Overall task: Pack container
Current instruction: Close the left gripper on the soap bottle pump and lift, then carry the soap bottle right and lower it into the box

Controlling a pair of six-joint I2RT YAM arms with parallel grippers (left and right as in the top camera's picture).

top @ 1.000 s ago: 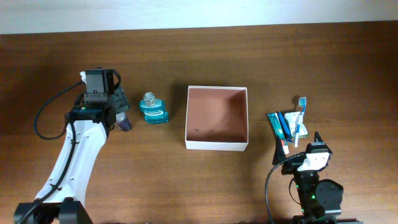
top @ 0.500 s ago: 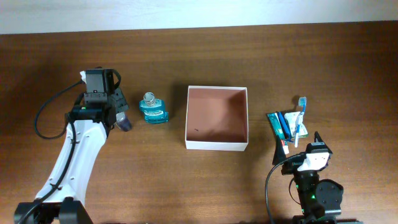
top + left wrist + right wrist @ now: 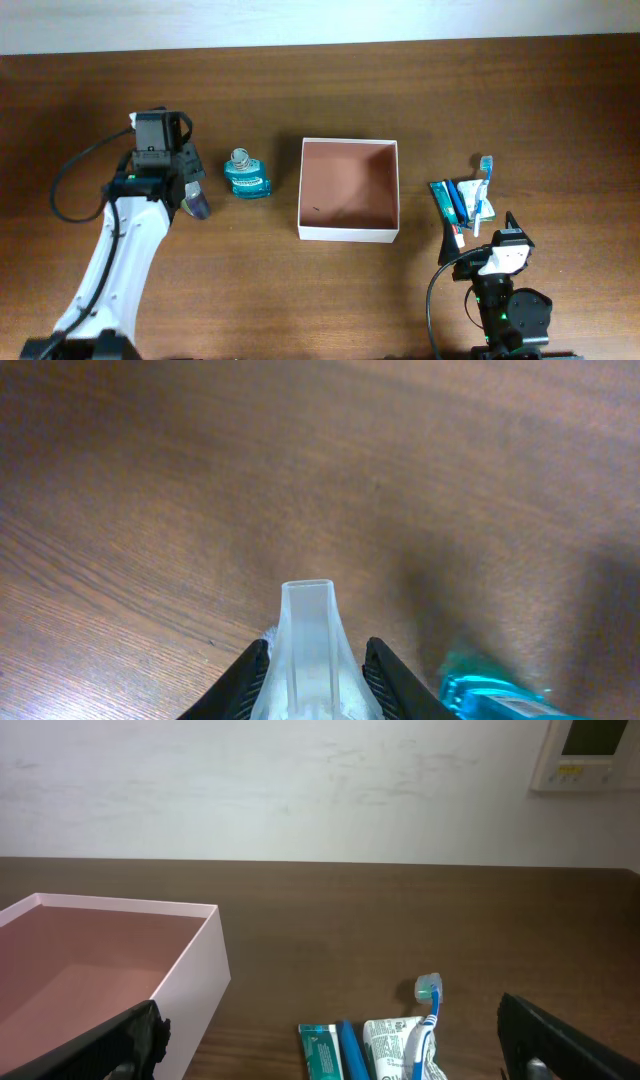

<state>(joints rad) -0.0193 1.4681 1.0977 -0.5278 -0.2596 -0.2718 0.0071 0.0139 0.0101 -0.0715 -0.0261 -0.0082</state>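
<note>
The table (image 3: 560, 100) carries everything. At its middle sits the container (image 3: 350, 233), open side up, its reddish floor bare but for a tiny dark speck, so I judge the packing is only starting.

My right gripper (image 3: 328, 1012) hangs low near the table's near edge with its jaws spread wide and nothing between them. Just beyond it lies the toothbrush and toothpaste set (image 3: 465, 200), right of the container.

On the other side, the teal bottle (image 3: 247, 180) lies between the container and my left gripper (image 3: 312, 665), apart from both.

The left gripper is clamped on a clear bottle (image 3: 306, 610), with a finger pressed against each side.

I take the step in hand to be this pickup. The next move calls for lifting straight up, carrying the bottle rightward above the teal bottle, clearing the container's near wall, and releasing low over the floor.
</note>
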